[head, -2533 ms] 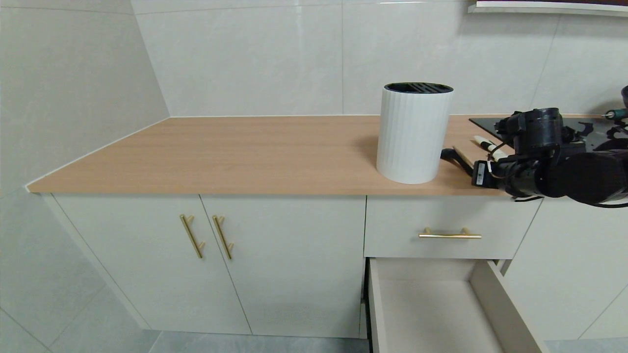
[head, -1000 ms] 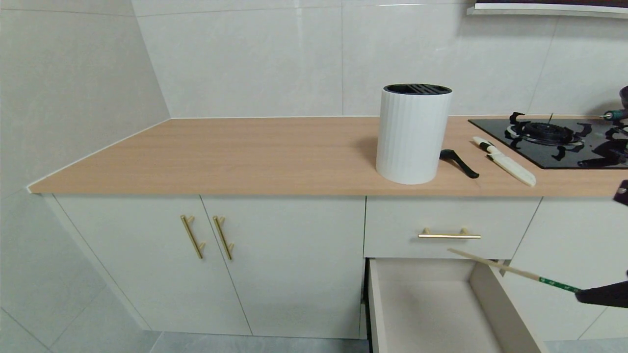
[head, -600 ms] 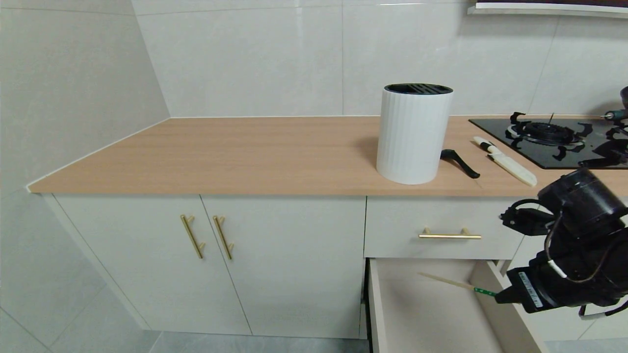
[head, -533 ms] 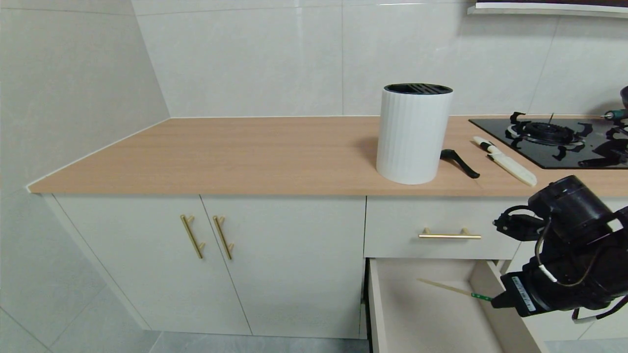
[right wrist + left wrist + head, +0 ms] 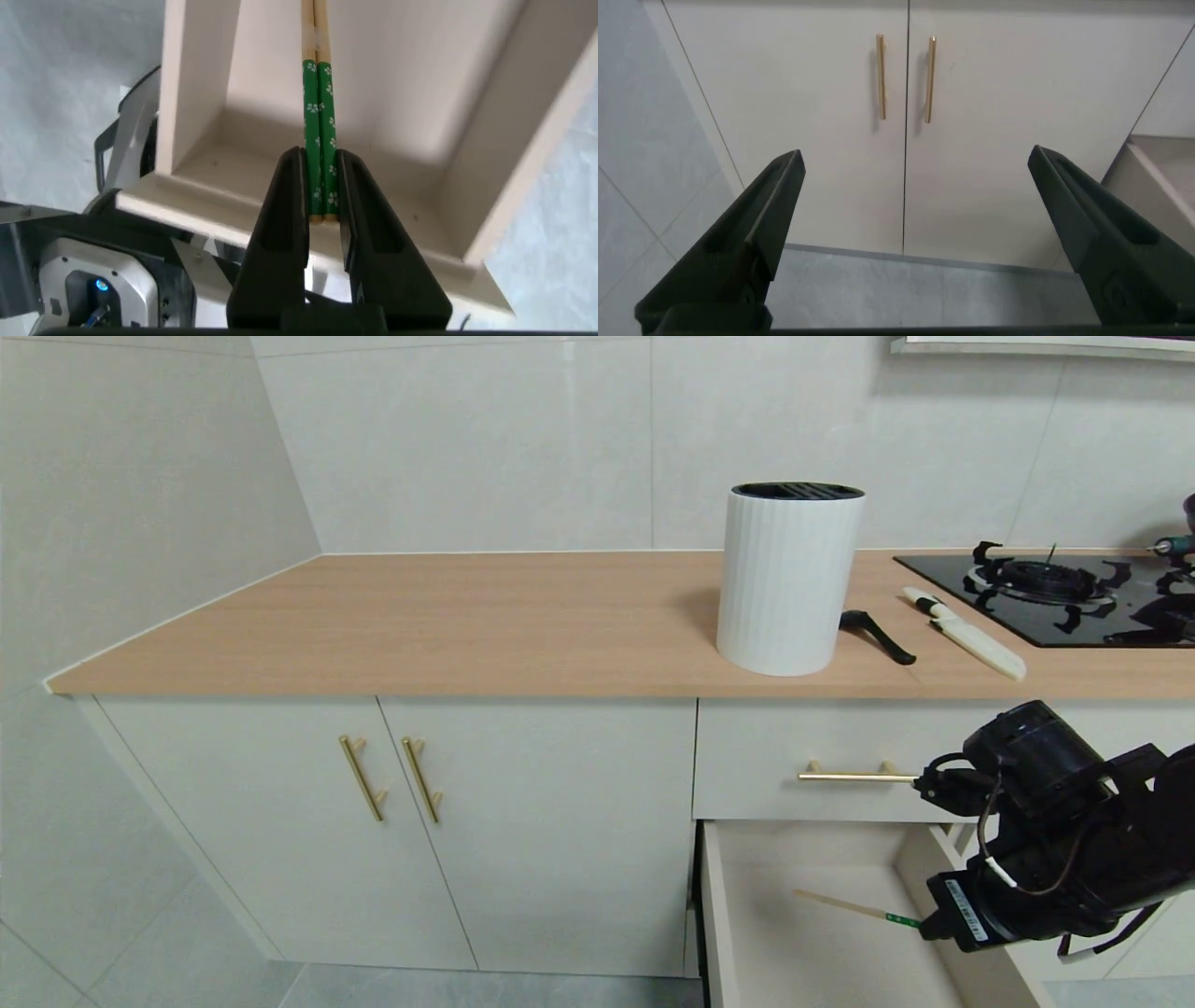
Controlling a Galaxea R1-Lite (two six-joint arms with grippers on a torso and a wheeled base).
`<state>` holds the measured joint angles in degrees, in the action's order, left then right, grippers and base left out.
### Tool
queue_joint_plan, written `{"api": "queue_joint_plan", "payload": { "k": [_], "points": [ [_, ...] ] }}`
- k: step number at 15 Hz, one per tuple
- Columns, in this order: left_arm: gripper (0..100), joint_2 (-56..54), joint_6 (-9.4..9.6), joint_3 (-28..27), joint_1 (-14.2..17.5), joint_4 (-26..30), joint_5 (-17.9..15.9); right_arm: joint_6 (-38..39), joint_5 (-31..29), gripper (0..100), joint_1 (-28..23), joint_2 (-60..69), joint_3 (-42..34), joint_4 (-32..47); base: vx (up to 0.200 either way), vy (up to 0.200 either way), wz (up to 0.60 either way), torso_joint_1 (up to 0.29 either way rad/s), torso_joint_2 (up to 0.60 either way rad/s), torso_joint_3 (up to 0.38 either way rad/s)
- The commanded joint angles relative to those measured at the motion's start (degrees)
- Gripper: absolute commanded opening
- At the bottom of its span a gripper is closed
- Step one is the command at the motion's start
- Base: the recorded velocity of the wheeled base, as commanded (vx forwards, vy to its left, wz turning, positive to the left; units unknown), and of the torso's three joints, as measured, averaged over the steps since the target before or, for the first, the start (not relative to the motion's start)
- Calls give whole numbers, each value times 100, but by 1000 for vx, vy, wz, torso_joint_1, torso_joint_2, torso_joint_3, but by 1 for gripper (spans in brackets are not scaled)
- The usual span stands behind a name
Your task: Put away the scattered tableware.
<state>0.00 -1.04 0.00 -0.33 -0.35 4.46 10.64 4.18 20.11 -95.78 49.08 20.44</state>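
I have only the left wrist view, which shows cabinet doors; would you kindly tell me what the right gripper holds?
Observer: The right gripper is shut on a pair of chopsticks with green ends.
Operator: Thank you; where do they point?
Observer: They reach over the inside of the open drawer.
Operator: And what lies on the counter?
Observer: A pale knife and a black utensil lie to the right of the white holder.
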Motion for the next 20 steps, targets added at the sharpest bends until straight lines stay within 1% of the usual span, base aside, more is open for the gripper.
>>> {"api": "queue_joint_plan", "payload": {
  "k": [1, 3, 10, 13, 15, 17, 19, 20],
  "points": [
    [100, 0, -2, 0, -2, 0, 2, -1, -5, 0, 1, -28, -100, -120, 0, 0, 0, -149, 408, 246],
    [100, 0, -2, 0, 7, 0, 2, -10, -5, 0, 1, -28, -171, -278, 0, 0, 0, -156, 437, 278],
    [100, 0, -2, 0, -2, 0, 2, -10, -5, 0, 10, -11, -206, -287, 0, 0, 0, -133, 429, 295],
    [100, 0, -2, 0, -2, -9, 2, -10, -5, 0, 19, -2, -215, -295, 0, 0, 0, -27, 111, 75],
    [100, 0, -2, 0, -2, 0, 2, -10, -5, 0, 28, -2, -232, -462, 0, 0, 0, 0, 0, 0],
    [100, 0, -2, 0, -2, -9, 2, -10, -14, 0, 159, -81, -654, -1438, 0, 0, 0, 0, 0, 0],
    [100, 0, -2, 0, -2, 0, 2, 17, -119, 0, 309, -468, -1050, -2475, 0, 0, 0, 0, 0, 0],
    [100, 0, -2, 0, -2, 0, 2, 210, -251, 0, 388, -784, -1067, -2739, 0, 0, 0, 0, 0, 0]
  ]
}}
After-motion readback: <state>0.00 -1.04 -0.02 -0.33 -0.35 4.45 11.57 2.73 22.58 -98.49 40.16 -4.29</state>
